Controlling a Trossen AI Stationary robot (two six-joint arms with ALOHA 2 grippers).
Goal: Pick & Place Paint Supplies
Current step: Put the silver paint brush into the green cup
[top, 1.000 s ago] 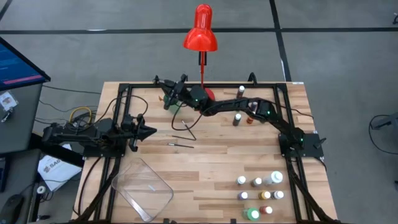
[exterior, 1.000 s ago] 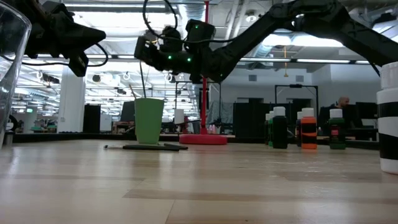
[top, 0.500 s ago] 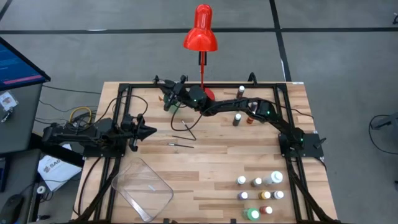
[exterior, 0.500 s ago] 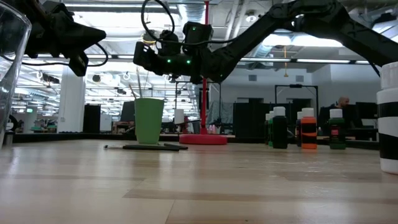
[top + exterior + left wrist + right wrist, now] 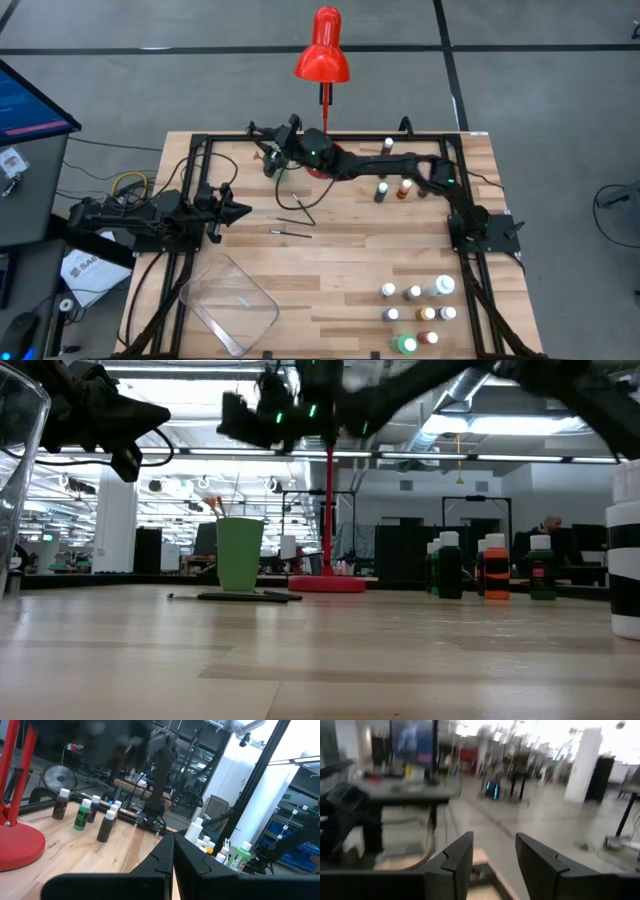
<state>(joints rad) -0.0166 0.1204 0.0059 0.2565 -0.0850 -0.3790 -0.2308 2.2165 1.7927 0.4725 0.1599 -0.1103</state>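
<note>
Right gripper (image 5: 268, 140) above green cup (image 5: 239, 554) at bench's far edge, fingers parted, empty; brushes (image 5: 296, 205) lie mid-bench. Left gripper (image 5: 240, 211) pinched closed, idle. Risk: wrist clipping the cup.

In the high view the cup (image 5: 277, 166) sits upper centre of the table (image 5: 340, 260), lamp base (image 5: 322, 160) just right of it; two brushes (image 5: 296, 210) lie below; tray (image 5: 228, 303) lower left; bottle cluster (image 5: 418, 312) lower right; three bottles (image 5: 392, 183) right of centre
</note>
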